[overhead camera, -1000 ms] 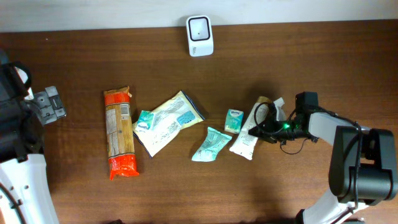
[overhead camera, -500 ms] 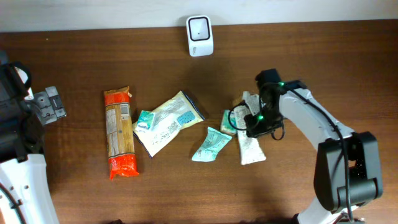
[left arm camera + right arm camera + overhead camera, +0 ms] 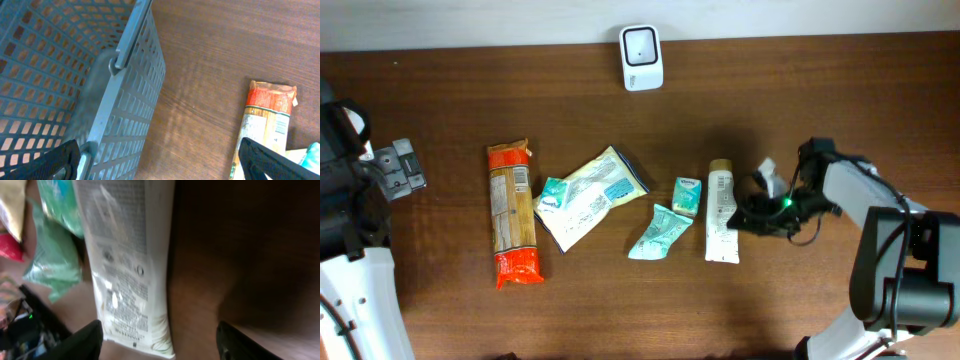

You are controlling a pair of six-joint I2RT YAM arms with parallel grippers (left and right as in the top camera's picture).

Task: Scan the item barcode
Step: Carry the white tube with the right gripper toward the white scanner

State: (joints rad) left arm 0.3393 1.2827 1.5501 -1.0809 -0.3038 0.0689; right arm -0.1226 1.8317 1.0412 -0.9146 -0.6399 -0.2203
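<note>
Pincer on my right arm (image 3: 750, 215), seen from overhead, sits just beside the white tube (image 3: 722, 210). The tube lies flat on the surface (image 3: 840, 90), well apart from the scanner (image 3: 641, 45), so I judge the scan is not yet done. That arm reaches in low from the right edge.

Left wrist: left pincer (image 3: 165, 162) is spread wide beside a mesh basket (image 3: 60, 60).

Right wrist: fingers (image 3: 82, 342) are spread, pinching nothing, and the tube lies loose.

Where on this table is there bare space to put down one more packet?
Bare wood runs between the scanner and the row of goods, along the front edge below them, and right of the scanner behind the right arm. It is crowded from the pasta pack through the cream bag to the white tube.
</note>
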